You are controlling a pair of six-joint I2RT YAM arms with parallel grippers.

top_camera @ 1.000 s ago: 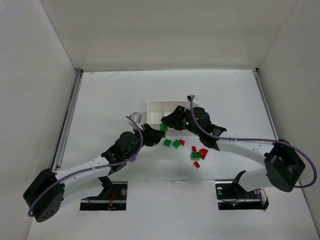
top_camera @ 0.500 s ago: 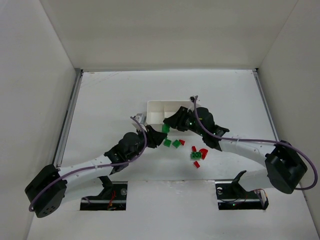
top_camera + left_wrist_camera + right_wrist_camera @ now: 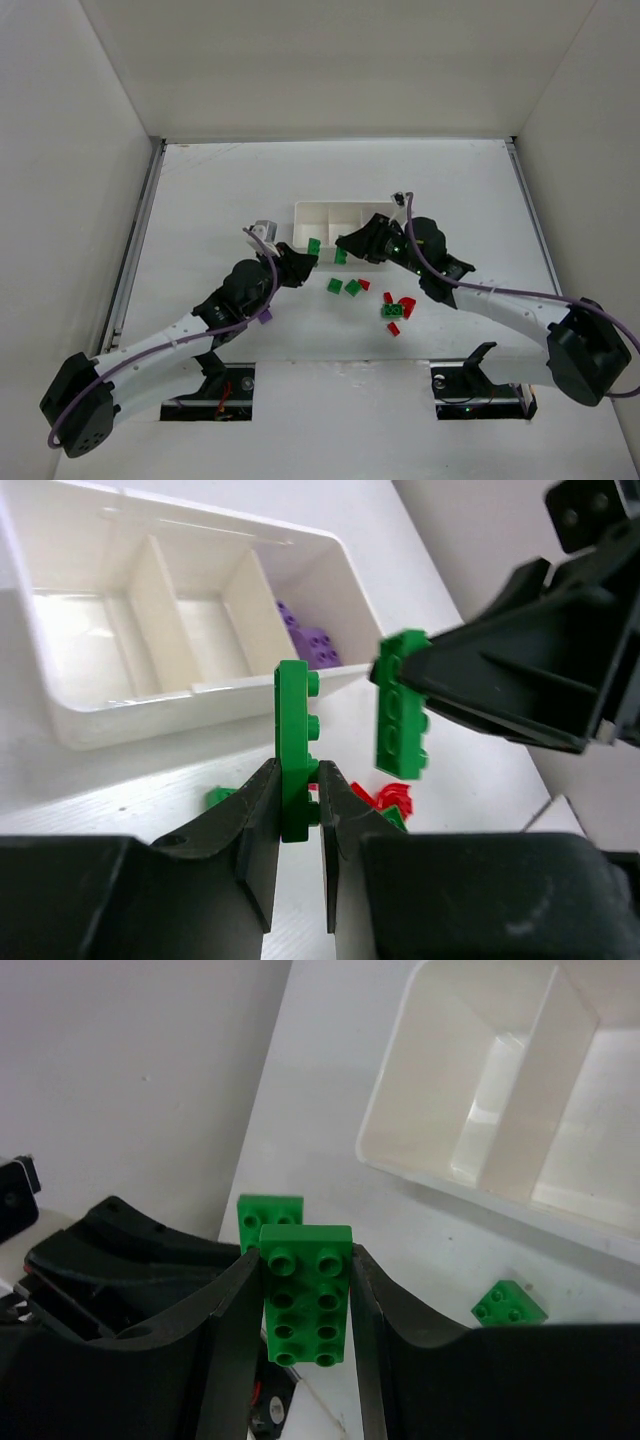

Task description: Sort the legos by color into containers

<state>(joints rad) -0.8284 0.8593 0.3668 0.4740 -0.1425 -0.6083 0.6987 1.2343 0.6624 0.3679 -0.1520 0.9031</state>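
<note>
The white three-compartment tray [image 3: 335, 212] stands mid-table. Purple bricks [image 3: 312, 645] lie in its right compartment in the left wrist view. My left gripper [image 3: 312, 247] is shut on a flat green brick [image 3: 295, 750], held edge-on just in front of the tray. My right gripper [image 3: 341, 256] is shut on a green eight-stud brick [image 3: 306, 1293], held close beside the left one. The right gripper's brick also shows in the left wrist view [image 3: 402, 720]. Loose green bricks [image 3: 344, 287] and red bricks [image 3: 403, 304] lie on the table in front of the tray.
The two arms meet almost tip to tip in front of the tray. White walls enclose the table on three sides. A metal rail [image 3: 135, 240] runs along the left edge. A purple cable runs along the left arm.
Both grippers have risen and moved apart with their green bricks. The left gripper has swung up and left; the right arm has shifted slightly right.
</note>
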